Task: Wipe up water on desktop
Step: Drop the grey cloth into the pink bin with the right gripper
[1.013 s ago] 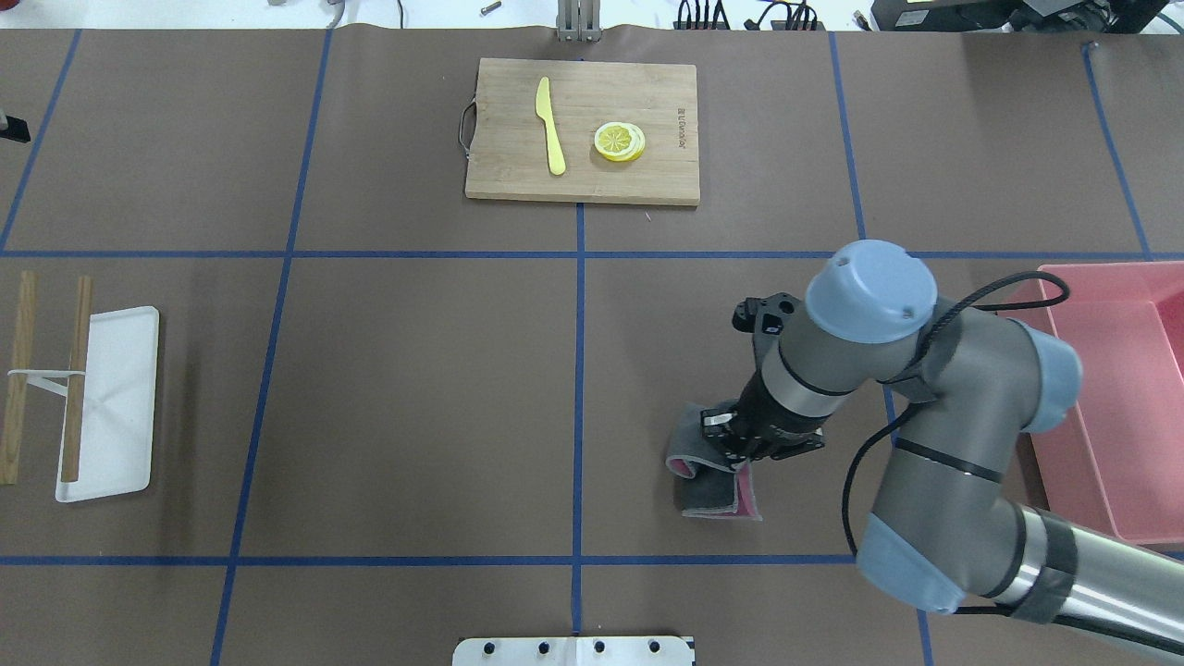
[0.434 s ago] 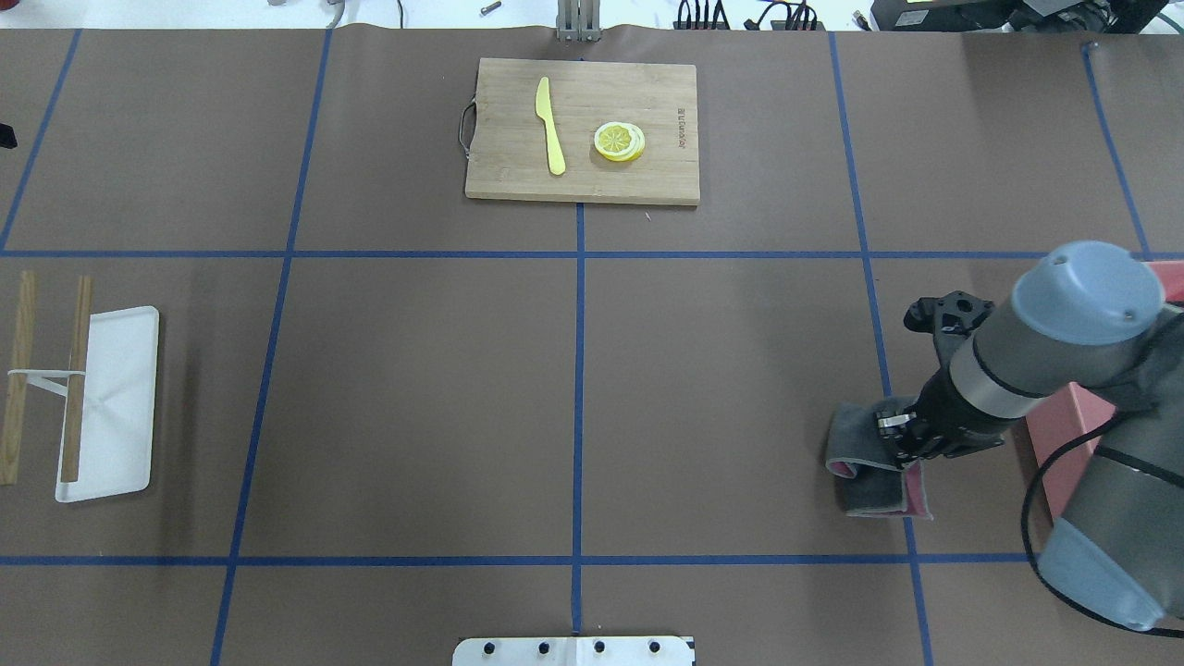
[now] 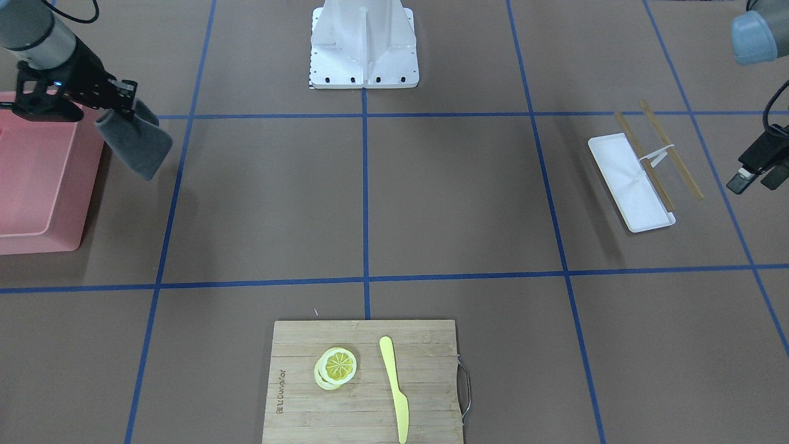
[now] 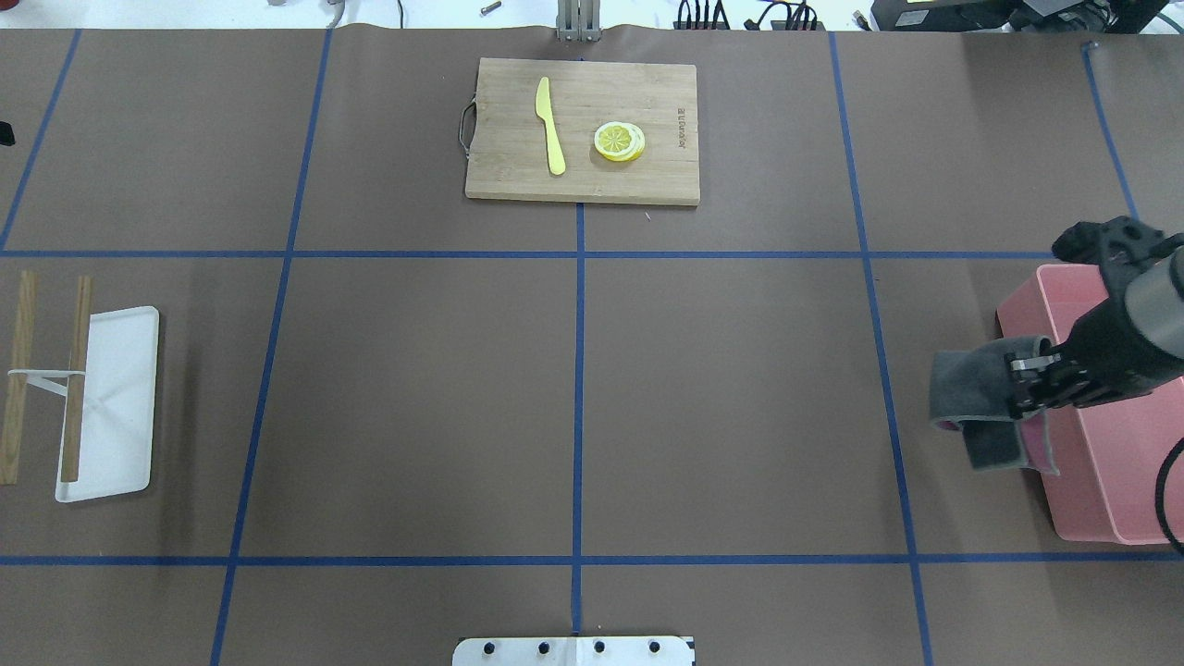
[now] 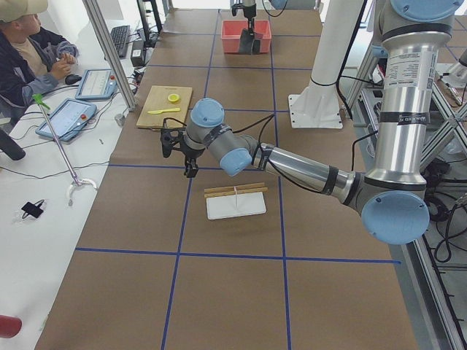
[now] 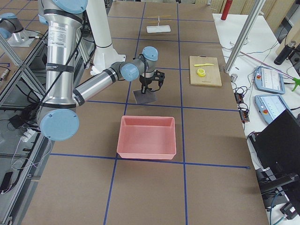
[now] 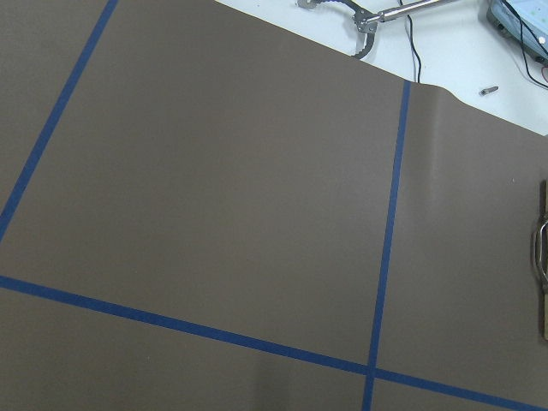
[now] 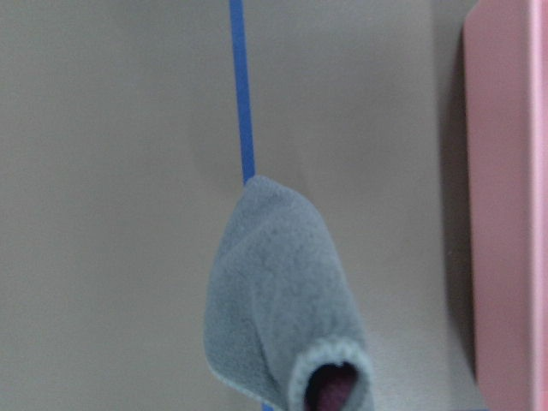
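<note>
The desktop (image 4: pixel 721 388) is a brown surface with blue tape lines; I see no water on it. My right gripper (image 4: pixel 1031 384) is shut on a grey cloth with a pink lining (image 4: pixel 985 416). The cloth hangs well above the desktop, beside the left wall of the pink bin (image 4: pixel 1110 481). The gripper (image 3: pixel 111 102) and the cloth (image 3: pixel 132 145) also show in the front view, and the cloth (image 8: pixel 274 308) in the right wrist view. My left gripper (image 3: pixel 755 176) hovers over the far left of the desktop, open and empty.
A bamboo cutting board (image 4: pixel 583 180) at the far middle carries a yellow knife (image 4: pixel 550 125) and lemon slices (image 4: pixel 619 141). A white tray (image 4: pixel 111 407) with two wooden sticks (image 4: pixel 76 379) lies at the left. The robot's base plate (image 4: pixel 573 650) is at the near edge.
My right arm has carried the cloth to the right, from the right-middle square to the pink bin's edge. The left arm has hardly moved.
</note>
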